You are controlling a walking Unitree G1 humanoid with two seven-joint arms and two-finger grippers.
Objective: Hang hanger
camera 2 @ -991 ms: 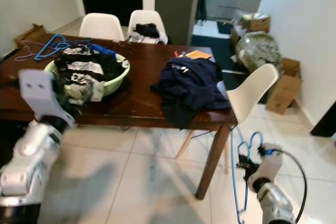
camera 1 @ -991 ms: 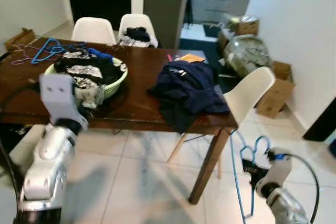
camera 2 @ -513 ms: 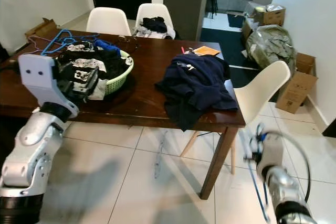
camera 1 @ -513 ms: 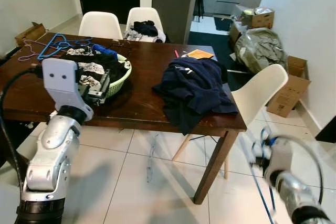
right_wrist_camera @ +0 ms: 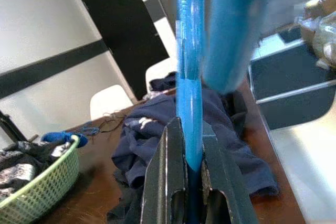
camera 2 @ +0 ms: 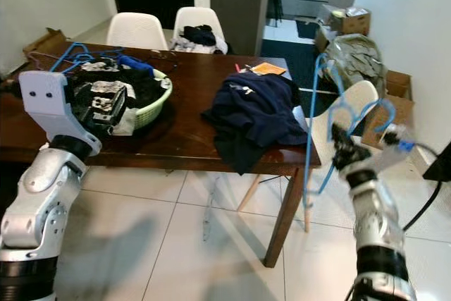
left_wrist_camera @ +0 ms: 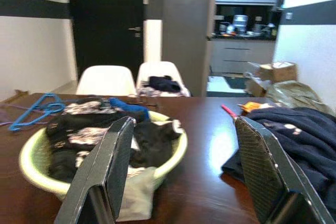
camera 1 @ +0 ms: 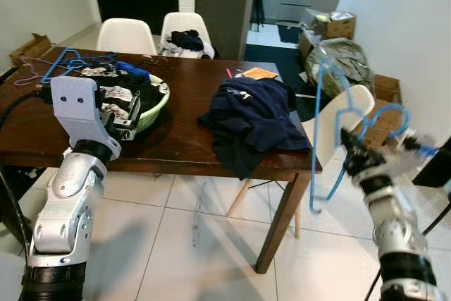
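Up from near the floor, our right gripper now lifts the blue hanger, pinched tight, ready to hang, while our left gripper waits wide open over the bench.

blue hanger motion-blurred, hook out of focus

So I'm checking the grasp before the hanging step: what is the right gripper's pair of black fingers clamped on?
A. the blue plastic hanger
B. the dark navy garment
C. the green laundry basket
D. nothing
A: in the right wrist view the black fingers pinch the blue plastic hanger, which the right gripper holds up beside the brown wooden table.
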